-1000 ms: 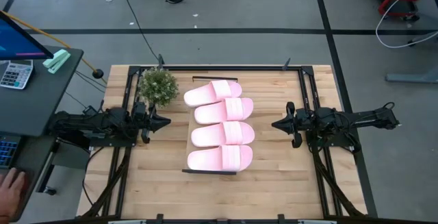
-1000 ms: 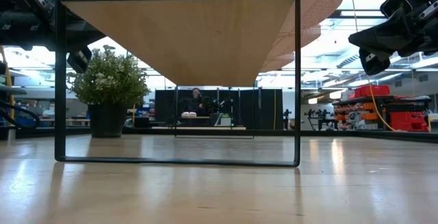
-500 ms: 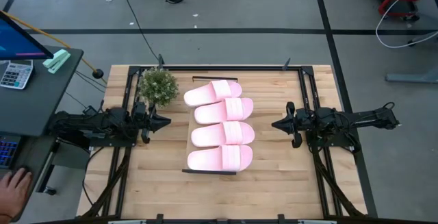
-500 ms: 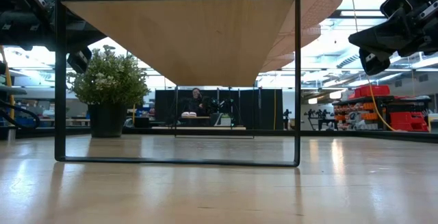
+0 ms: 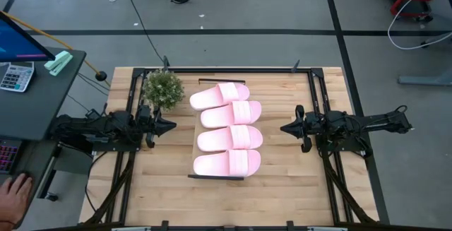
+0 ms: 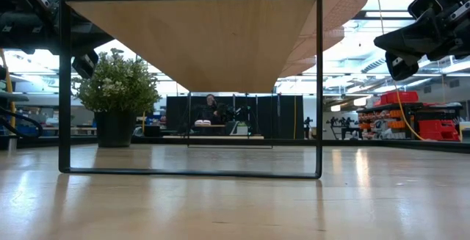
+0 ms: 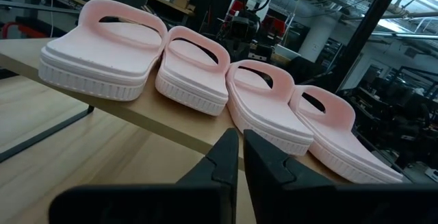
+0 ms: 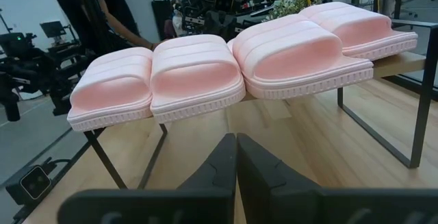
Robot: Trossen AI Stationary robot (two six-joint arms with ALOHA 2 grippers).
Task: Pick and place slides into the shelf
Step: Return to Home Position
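Observation:
Four pink slides lie side by side on the shelf (image 5: 195, 140), soles flat on its wood plank: the far one (image 5: 220, 95), two middle ones (image 5: 232, 113) (image 5: 230, 138), the near one (image 5: 227, 162). My left gripper (image 5: 171, 125) hovers shut to the left of the shelf, level with the slides (image 7: 191, 66). My right gripper (image 5: 282, 128) hovers shut to the right of it, facing the straps (image 8: 198, 66). Neither touches anything. The low view shows the shelf's underside (image 6: 198, 42) and black frame (image 6: 64, 86).
A potted plant (image 5: 163, 87) stands on the table beside the shelf's far left corner, just beyond my left gripper. Bare tabletop (image 5: 226, 203) lies near of the shelf. A desk with a keyboard and a person's hand (image 5: 14, 188) sits left of the table.

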